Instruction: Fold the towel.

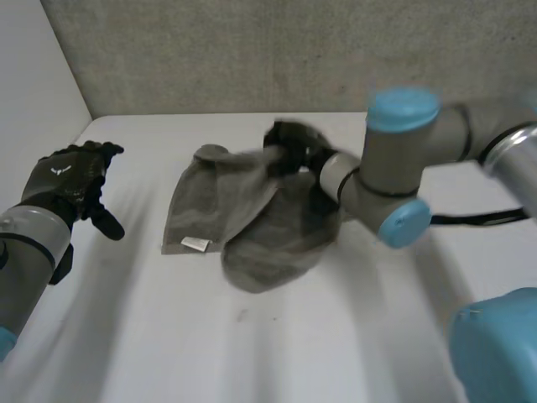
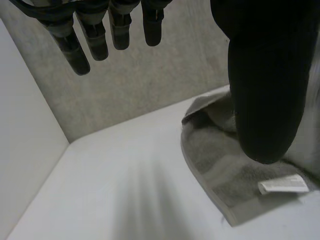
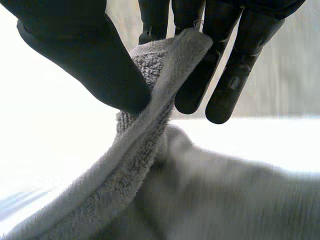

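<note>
At the middle of the table [image 1: 252,361], toward its back edge: one grey towel [image 1: 252,231], crumpled and partly doubled over itself. The left portion lies flat, with a white label [image 1: 195,243] showing near its front edge. The right portion is lifted and bunched, hanging from the right hand.

Right hand [image 1: 289,144]: above the back part of the towel. Thumb and fingers [image 3: 232,75] are closed on a hemmed edge, pinching it between them, and the cloth drapes down from the pinch.

Left hand [image 1: 71,180]: near the table's left edge, well apart from the towel. Fingers straight and spread, holding nothing.

Step in hand, as judged: lifting the crumpled towel by its edge to shake it out and spread it, before any fold. The towel is not yet spread and the layers are uneven.

Next move calls for: raising the pinched edge high and to the right, keeping the cloth taut so the bunch spreads out. The left hand is probably needed to pin the corner by the label.

Room: bare table lies open toward the front edge, and on the left between hand and towel. The right arm [image 1: 394,159] crosses the right side. The wall [image 1: 252,50] stands at the back edge, leaving little room there.
</note>
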You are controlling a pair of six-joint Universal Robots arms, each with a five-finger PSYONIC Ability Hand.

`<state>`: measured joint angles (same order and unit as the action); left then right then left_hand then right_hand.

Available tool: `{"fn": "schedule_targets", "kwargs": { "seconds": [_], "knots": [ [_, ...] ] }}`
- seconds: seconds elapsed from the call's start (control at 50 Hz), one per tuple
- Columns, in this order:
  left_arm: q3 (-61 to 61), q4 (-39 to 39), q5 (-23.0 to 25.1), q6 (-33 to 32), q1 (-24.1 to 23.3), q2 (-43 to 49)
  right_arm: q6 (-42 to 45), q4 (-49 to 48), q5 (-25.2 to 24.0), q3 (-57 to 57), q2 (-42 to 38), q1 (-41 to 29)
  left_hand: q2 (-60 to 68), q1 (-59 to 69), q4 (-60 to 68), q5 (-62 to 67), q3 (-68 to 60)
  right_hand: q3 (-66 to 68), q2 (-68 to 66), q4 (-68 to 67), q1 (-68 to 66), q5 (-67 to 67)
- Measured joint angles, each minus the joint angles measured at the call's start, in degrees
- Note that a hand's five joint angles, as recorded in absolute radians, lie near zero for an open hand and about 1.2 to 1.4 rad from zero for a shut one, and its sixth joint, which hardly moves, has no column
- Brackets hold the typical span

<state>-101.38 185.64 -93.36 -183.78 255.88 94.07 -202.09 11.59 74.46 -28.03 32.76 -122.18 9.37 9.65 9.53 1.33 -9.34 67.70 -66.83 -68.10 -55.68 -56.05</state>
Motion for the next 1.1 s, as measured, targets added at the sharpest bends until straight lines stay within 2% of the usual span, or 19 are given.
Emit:
{"fn": "schedule_targets", "kwargs": {
  "seconds": [0.18, 0.3, 0.32, 0.36, 0.4, 0.5, 0.52, 0.66, 0.72, 0.8, 0.9, 1.0, 1.1],
  "knots": [
    [3.62, 7.15, 0.24, 0.01, 0.25, 4.76, 18.29, 3.89, -0.49, -3.63, 18.39, -0.09, 0.0, 0.0, 0.0, 0.0, 0.0, 0.0, 0.0, 0.0, 0.0, -0.2],
    [8.56, 10.99, 2.27, 0.2, 0.3, 10.77, 29.14, 7.6, -0.59, -7.27, 29.66, -0.14, 0.0, 0.0, 0.0, 0.0, 0.0, 0.0, 0.0, 0.0, 0.0, -0.2],
    [9.98, 11.4, 3.6, 0.47, 0.23, 12.75, 31.21, 8.09, -0.64, -8.85, 32.7, -0.07, 0.0, 0.0, 0.0, 0.0, 0.0, 0.0, 0.0, 0.0, 0.0, -0.2],
    [10.49, 11.51, 4.17, 0.62, 0.2, 13.52, 31.92, 8.21, -0.67, -9.49, 33.86, -0.03, 0.0, 0.0, 0.0, 0.0, 0.0, 0.0, 0.0, 0.0, 0.0, -0.2],
    [12.74, 11.69, 7.39, 2.2, -0.16, 16.99, 34.84, 8.52, -0.76, -12.85, 39.12, 0.22, 0.0, 0.0, 0.0, 0.0, 0.0, 0.0, 0.0, -0.01, 0.0, -0.2],
    [14.96, 11.44, 12.9, 7.6, -1.38, 20.89, 38.63, 8.43, -0.55, -17.76, 45.94, 0.55, 0.0, 0.0, 0.0, 0.0, 0.0, 0.0, 0.0, -0.01, 0.0, -0.2],
    [15.25, 11.27, 15.19, 10.56, -2.16, 21.73, 40.05, 8.41, -0.32, -19.35, 48.14, 0.61, 0.0, 0.0, 0.0, 0.0, 0.0, 0.02, 0.0, -0.01, 0.0, -0.2],
    [14.36, 10.16, 21.82, 17.89, -4.84, 22.32, 42.95, 8.44, 0.3, -22.37, 51.33, 0.66, 0.0, 0.0, 0.0, 0.0, 0.0, 0.3, 0.0, -0.29, 0.0, -0.2],
    [13.77, 9.51, 22.68, 18.34, -5.07, 21.63, 43.44, 8.46, 0.49, -23.44, 51.56, 0.65, 0.0, 0.0, 0.0, 0.0, 0.0, 0.3, 0.0, -0.29, 0.0, -0.2],
    [13.16, 8.82, 22.88, 18.08, -4.35, 20.32, 43.64, 8.45, 0.6, -24.61, 51.3, 0.64, 0.0, 0.0, 0.0, 0.0, 0.0, 0.3, 0.0, -0.3, 0.0, -0.2],
    [10.89, 7.36, 22.93, 16.84, -0.32, 16.48, 43.81, 8.28, 0.7, -26.02, 50.62, 0.65, 0.0, 0.0, 0.0, 0.0, 0.0, 0.29, 0.0, -0.3, 0.0, -0.2],
    [8.62, 6.29, 23.13, 15.68, 1.69, 14.2, 43.9, 7.95, 0.81, -26.72, 50.37, 0.83, 0.0, 0.0, 0.01, 0.0, 0.0, 0.3, 0.0, -0.3, 0.0, -0.2],
    [4.47, 5.26, 23.35, 11.4, 3.22, 12.69, 43.93, 7.72, 0.99, -27.14, 50.28, 1.47, 0.0, 0.0, 0.0, 0.0, -0.01, 0.29, 0.0, -0.29, 0.0, -0.21]
  ]
}}
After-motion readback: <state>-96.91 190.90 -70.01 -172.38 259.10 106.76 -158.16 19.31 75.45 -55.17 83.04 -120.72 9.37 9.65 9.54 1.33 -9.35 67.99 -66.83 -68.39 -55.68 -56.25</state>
